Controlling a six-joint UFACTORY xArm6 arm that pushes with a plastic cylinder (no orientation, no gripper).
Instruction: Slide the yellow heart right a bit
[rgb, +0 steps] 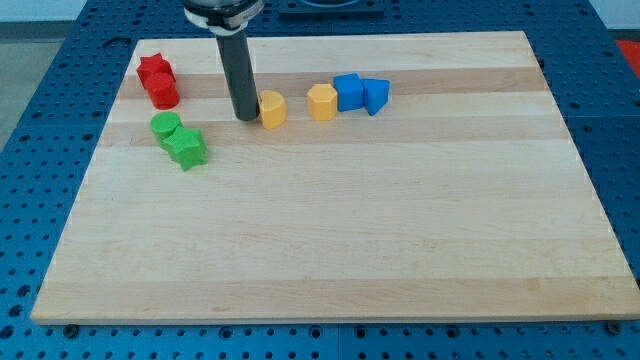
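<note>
Camera view: my tip (246, 117), a bare rod without fingers, touches yellow heart (272, 108) on its left at far counter (400, 250); overpushing right risks bumping yellow hexagon (321, 101).

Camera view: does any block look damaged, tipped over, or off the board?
Nothing stands out. All blocks sit on the wooden board, in pairs near the view's top. My tip stands just at the left of the yellow heart, the side to push it right from.
</note>
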